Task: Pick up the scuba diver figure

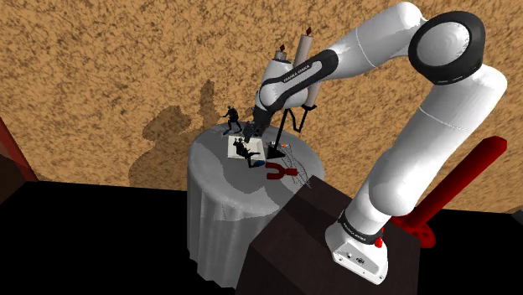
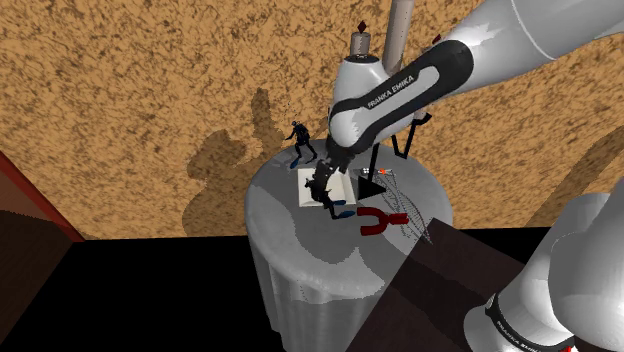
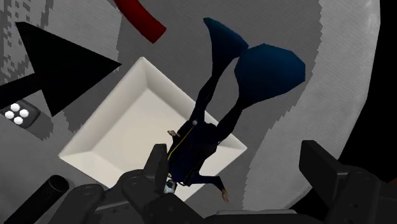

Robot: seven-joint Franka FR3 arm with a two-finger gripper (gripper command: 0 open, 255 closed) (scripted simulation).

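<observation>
Table (image 1: 209,168): round, draped in grey cloth, seen centre frame in the shoulder view. It is set in front of a speckled sandy-brown wall (image 1: 100,75). A black area is drawn along the bottom of both exterior views. The dark brown stand (image 1: 293,235) is seen butted against the table's lower right edge.

The scuba diver figure (image 3: 197,143) is laid across a white square tray (image 3: 140,108) near the table's middle, dark body over the tray, blue fins (image 3: 267,73) out past its rim.

Pincer (image 3: 235,153): held wide open low over the tray, nothing gripped. The diver's torso is seen right by one finger (image 3: 158,167); the other finger (image 3: 321,167) is well apart from it.

Clutter:
- A red horseshoe piece (image 2: 380,222) is seen just beside the fins, with a thin wire frame (image 2: 415,228) next to it.
- A second dark figure (image 2: 300,140) is stood upright at the table's upper-left edge.
- A black legged stand (image 2: 385,150) is seen behind the arm.
- A red pipe-like piece (image 1: 453,184) is seen at the right of the shoulder view.
</observation>
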